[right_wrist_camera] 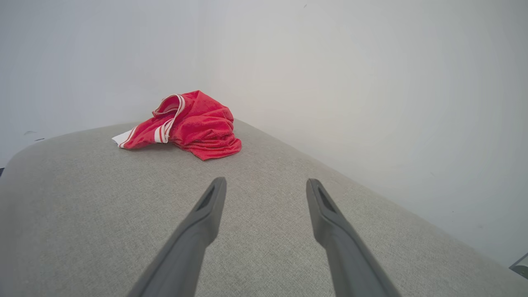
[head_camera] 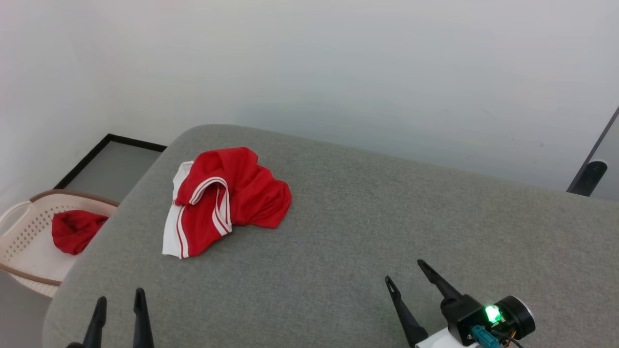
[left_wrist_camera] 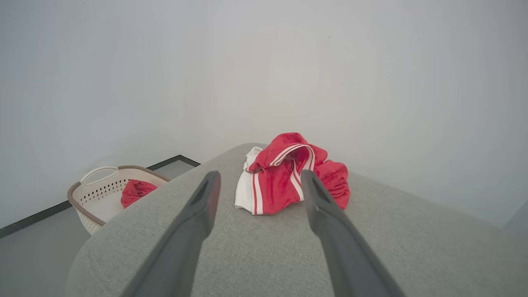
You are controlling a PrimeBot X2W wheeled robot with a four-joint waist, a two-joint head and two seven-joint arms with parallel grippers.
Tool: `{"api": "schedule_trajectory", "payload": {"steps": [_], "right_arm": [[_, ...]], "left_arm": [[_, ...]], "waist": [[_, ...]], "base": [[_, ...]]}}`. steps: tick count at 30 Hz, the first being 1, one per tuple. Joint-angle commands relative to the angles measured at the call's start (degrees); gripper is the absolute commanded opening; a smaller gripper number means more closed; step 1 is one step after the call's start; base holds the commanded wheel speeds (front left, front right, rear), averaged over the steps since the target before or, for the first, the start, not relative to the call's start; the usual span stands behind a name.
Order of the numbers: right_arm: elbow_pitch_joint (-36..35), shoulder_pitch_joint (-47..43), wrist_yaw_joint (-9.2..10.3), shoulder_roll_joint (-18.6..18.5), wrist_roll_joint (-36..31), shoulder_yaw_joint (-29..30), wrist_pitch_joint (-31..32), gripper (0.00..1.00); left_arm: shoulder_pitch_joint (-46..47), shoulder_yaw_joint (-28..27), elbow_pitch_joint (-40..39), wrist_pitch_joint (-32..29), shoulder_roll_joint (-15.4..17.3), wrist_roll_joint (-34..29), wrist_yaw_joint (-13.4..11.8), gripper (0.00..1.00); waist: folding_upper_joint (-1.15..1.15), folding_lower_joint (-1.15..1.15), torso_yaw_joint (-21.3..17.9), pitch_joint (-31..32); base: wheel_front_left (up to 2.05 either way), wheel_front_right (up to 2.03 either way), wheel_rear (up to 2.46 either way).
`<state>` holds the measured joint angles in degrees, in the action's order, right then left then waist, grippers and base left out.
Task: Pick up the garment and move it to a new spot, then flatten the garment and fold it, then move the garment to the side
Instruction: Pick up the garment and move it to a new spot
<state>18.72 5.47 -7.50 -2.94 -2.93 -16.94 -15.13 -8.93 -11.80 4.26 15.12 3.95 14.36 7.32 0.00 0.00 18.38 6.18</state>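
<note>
- Ahead of the left end effector [head_camera: 120,296], well apart from its tips, the garment [head_camera: 227,203] lies crumpled on the grey counter [head_camera: 348,227].
- Left end effector: fingers spread wide, holding nothing.
- Right end effector [head_camera: 404,270], farther from the garment: equally wide, empty.
- Left of the left end effector, off the counter, a beige basket [head_camera: 22,237] holds a red cloth bundle [head_camera: 75,231].

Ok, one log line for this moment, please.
shirt: crumpled on grey cushion, untouched | left fingers: open, empty | right fingers: open, empty | stage: pick-up not started

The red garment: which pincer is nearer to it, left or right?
Left. The left pincer hangs short of the garment, pointing at it; the right pincer is farther off to its right. Neither touches it.
</note>
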Motion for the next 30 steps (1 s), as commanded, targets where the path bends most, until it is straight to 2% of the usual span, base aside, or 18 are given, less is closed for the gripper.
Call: {"api": "schedule_trajectory", "payload": {"steps": [1,5,8,16,18,21,26,30], "right_arm": [[0.1,0.9,0.02,0.1,0.2,0.2,0.0,1.0],[0.1,1.7,0.02,0.1,-0.9,1.0,0.0,1.0],[-0.1,2.6,0.02,0.1,-2.0,2.0,0.0,1.0],[-2.5,5.8,0.03,-2.3,-4.7,5.1,0.0,1.0],[-3.4,6.5,0.03,-3.2,-4.8,5.6,0.0,1.0],[-4.9,7.4,0.03,-4.6,-4.8,6.1,0.0,1.0],[-7.7,8.7,0.03,-6.6,-4.2,6.5,0.2,1.0],[-10.3,9.0,0.03,-8.0,-3.7,6.7,0.6,1.0]], "left_arm": [[0.3,-0.3,0.1,0.0,-0.2,0.7,0.1,1.0],[3.1,0.6,1.6,-0.4,0.6,3.2,0.2,1.0],[7.0,2.8,2.0,-4.6,4.0,6.8,0.2,1.0],[23.2,2.6,3.4,-26.7,14.4,21.7,0.2,1.0],[27.8,2.6,4.8,-32.2,17.1,23.7,0.1,1.0],[34.7,2.5,7.8,-39.8,19.5,26.9,-1.1,1.0],[44.9,4.1,14.8,-51.5,24.3,28.5,-3.4,1.0],[51.3,6.0,22.0,-56.6,26.7,27.4,-4.7,1.0]], "waist": [[0.0,0.0,-0.3,-0.4],[0.0,0.0,-1.9,-2.2],[0.0,0.0,-3.5,-4.2],[0.0,0.0,-7.1,-13.9],[0.0,0.0,-7.7,-16.3],[0.0,0.0,-8.7,-19.8],[0.0,0.0,-9.9,-25.1],[0.0,0.0,-10.8,-28.1]], "base": [[0.0,0.0,0.0],[0.0,0.0,0.0],[0.0,0.0,0.0],[0.0,0.0,0.0],[0.0,0.0,0.0],[0.0,0.0,0.0],[0.0,0.0,0.0],[0.0,0.0,0.0]]}}
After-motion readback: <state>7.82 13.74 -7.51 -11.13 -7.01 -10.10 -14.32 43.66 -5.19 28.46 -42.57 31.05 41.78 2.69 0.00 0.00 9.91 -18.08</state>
